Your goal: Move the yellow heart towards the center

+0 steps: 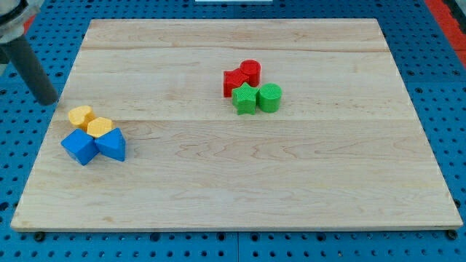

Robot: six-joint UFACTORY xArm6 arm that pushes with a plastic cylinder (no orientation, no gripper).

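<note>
Two yellow blocks lie at the view's left. One yellow block (80, 115) is upper left, the other yellow block (100, 126) touches it at lower right. The upper left one is the heart. A blue cube (79, 147) and a second blue block (111, 144) press against them from below. My tip (48, 100) is off the board's left edge, over the pegboard. It is up and to the left of the yellow blocks and does not touch them.
The wooden board (240, 189) lies on a blue pegboard (22, 145). Above and right of the board's middle sits a cluster: a red cylinder (250, 70), a red block (234, 80), a green star (245, 98) and a green cylinder (269, 97).
</note>
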